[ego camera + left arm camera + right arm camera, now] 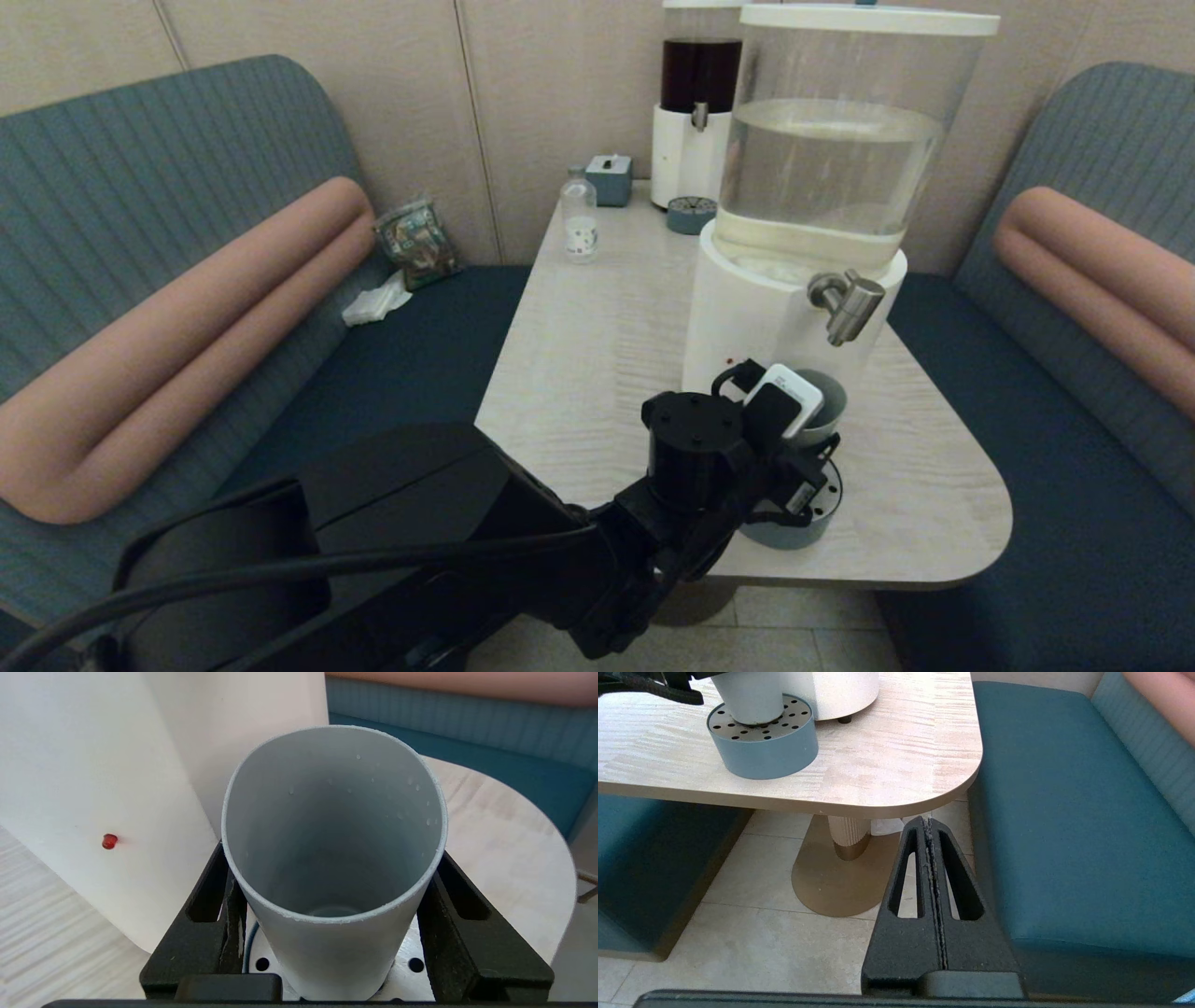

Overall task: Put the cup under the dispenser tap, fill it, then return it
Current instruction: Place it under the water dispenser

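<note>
The grey-blue cup (827, 403) (334, 835) stands upright on a round perforated drip tray (792, 534) at the foot of the big white-based dispenser (747, 317). The steel tap (848, 303) hangs just above the cup, over its far side. My left gripper (810, 439) (331, 854) is shut on the cup, one black finger (215, 891) pressed against each side. Droplets cling to the cup's inner wall. My right gripper (928, 821) is shut on nothing, parked below the table's near right corner. From there the cup (747, 700) and tray (761, 742) show.
The pale table (597, 345) also carries a dark-liquid dispenser (700, 103), a second small tray (691, 215), a tissue box (610, 177) and a clear bottle (579, 219) at the back. Teal benches (1046, 420) flank it.
</note>
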